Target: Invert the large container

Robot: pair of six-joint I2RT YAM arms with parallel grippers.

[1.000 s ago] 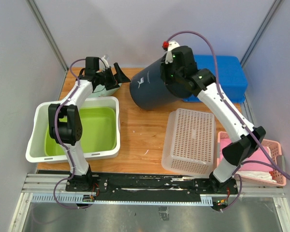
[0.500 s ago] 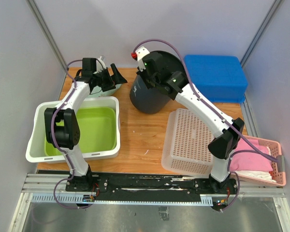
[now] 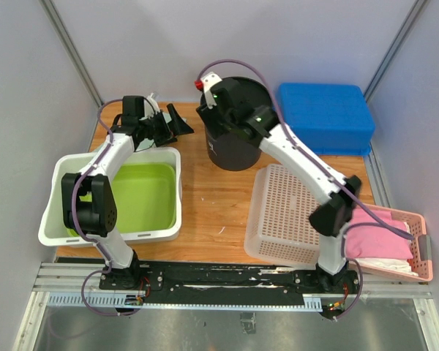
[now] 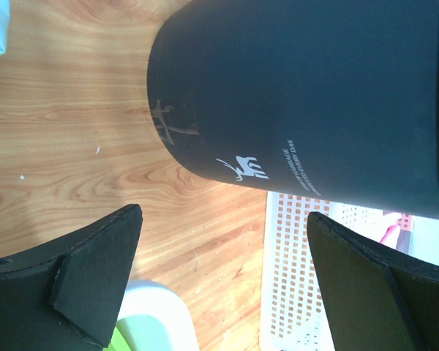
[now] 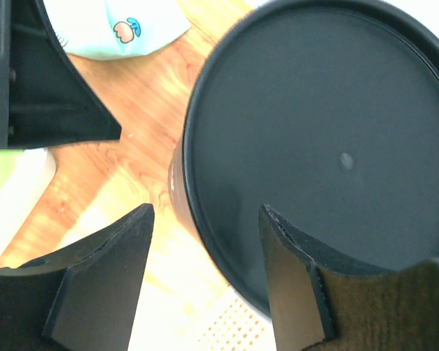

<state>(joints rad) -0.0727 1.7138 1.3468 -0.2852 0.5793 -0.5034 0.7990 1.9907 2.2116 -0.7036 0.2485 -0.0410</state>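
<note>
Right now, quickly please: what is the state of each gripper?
Left gripper: open, holding nothing.
Right gripper: open over the container edge, not gripping it.

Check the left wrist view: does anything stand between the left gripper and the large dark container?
Nothing visible does. Between the open left gripper and the large dark container lies only bare wooden table. The white perforated basket sits off to one side, not in the gap.

One container [image 3: 231, 152], two baskets [image 3: 278, 219] (white, pink), one blue box [image 3: 325, 110], one tub [image 3: 177, 194].
</note>
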